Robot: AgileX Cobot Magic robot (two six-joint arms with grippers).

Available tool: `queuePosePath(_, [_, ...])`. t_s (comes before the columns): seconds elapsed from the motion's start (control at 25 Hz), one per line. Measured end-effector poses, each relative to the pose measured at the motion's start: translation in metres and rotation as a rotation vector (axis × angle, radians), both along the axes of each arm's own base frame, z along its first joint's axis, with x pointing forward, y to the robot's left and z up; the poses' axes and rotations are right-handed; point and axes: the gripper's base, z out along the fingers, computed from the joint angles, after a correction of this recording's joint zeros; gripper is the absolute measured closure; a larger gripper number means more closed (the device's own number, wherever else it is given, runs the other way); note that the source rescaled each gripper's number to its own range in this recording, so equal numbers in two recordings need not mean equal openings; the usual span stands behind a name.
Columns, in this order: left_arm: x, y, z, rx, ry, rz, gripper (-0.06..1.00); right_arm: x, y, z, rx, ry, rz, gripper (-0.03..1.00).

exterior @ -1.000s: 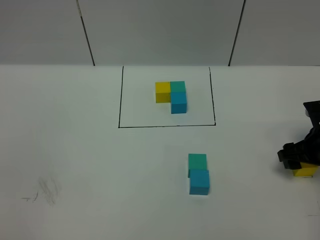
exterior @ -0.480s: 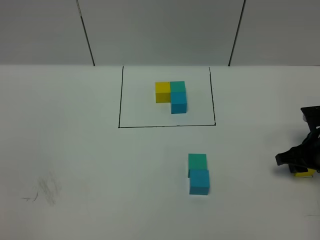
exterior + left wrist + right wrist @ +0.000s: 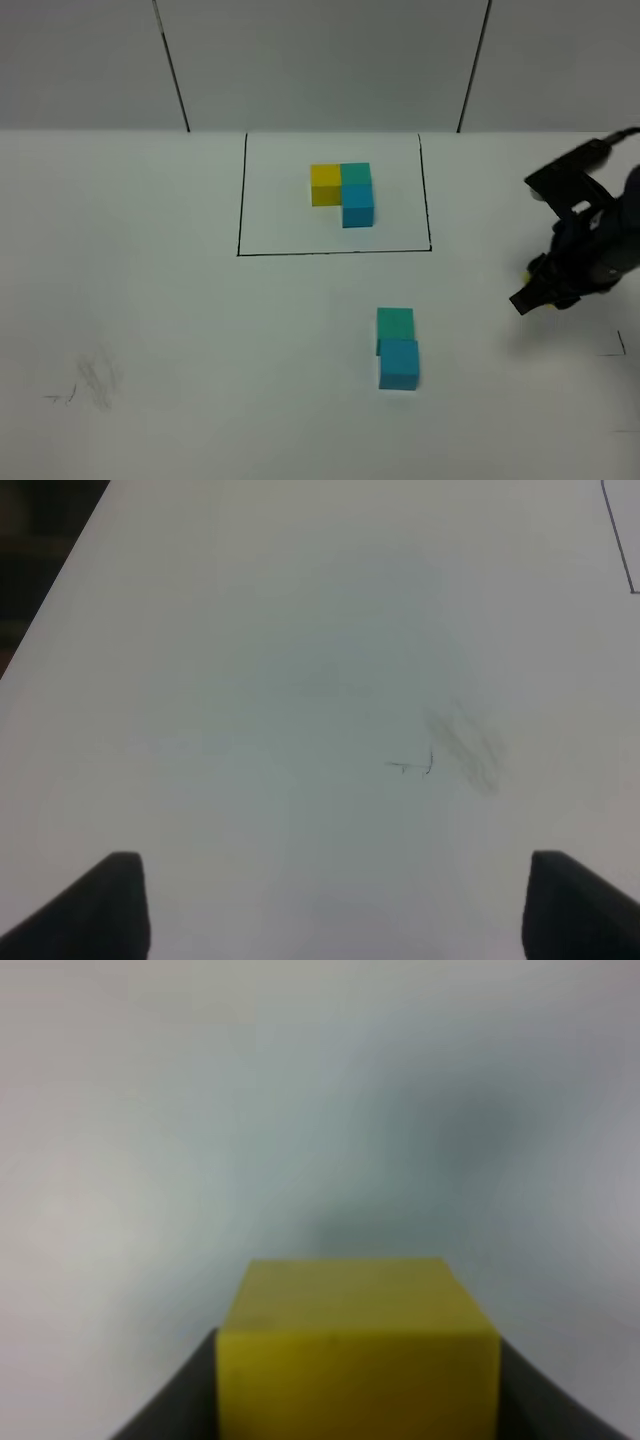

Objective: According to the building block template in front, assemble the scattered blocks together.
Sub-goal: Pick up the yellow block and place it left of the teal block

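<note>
Your right claw [image 3: 528, 290] is clamped on the yellow cube [image 3: 357, 1360]. The right wrist view shows the cube filling the gap between the two dark fingers, one flat face turned to the camera, with the blurred desk [image 3: 150, 300] behind it. From the high camera only a sliver of yellow shows at the claw's tip. The claw hangs outside the black frame [image 3: 240, 200], off to the frame's right and a little nearer to you than its front line. It looks lifted clear of the desk, with a soft shadow under it.

Inside the black frame sits the template [image 3: 343, 192]. It is yellow on the left, green touching it on the right, and blue touching the green on its near side, so the three make an L.

The other two loose cubes lie outside the frame, in front of its front line and toward its right corner. The green cube [image 3: 395, 323] is the one closer to the frame. The blue cube [image 3: 398, 363] touches its near side and sits a shade to the right. Both rest flat on the desk, well apart from the right claw.

Your left claw [image 3: 340, 905] has its fingers spread wide with nothing between them, above bare desk with a grey pencil smudge [image 3: 465, 750]. A corner of the frame's line shows at the edge of that view.
</note>
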Motion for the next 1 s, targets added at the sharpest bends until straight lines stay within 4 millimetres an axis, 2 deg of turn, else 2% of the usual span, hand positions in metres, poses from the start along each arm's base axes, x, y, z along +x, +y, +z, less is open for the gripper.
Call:
queuePosePath(0.24, [0.000, 0.000, 0.000, 0.000, 0.000, 0.000, 0.14, -0.003, 0.078, 0.050, -0.124, 0.001, 0.497, 0.96])
queuePosePath(0.4, [0.000, 0.000, 0.000, 0.000, 0.000, 0.000, 0.14, -0.007, 0.127, 0.067, -0.158, -0.047, 0.711, 0.96])
queuePosePath(0.52, [0.000, 0.000, 0.000, 0.000, 0.000, 0.000, 0.14, -0.006, 0.157, 0.062, -0.168, -0.031, 0.792, 0.96])
queuePosePath(0.64, [0.000, 0.000, 0.000, 0.000, 0.000, 0.000, 0.14, -0.003, 0.178, 0.050, -0.178, 0.003, 0.835, 0.96])
queuePosePath(0.88, [0.000, 0.000, 0.000, 0.000, 0.000, 0.000, 0.14, -0.005, 0.210, 0.026, -0.221, 0.041, 0.977, 0.96])
queuePosePath(1.0, [0.000, 0.000, 0.000, 0.000, 0.000, 0.000, 0.14, -0.005, 0.218, 0.016, -0.240, 0.053, 1.044, 0.96])
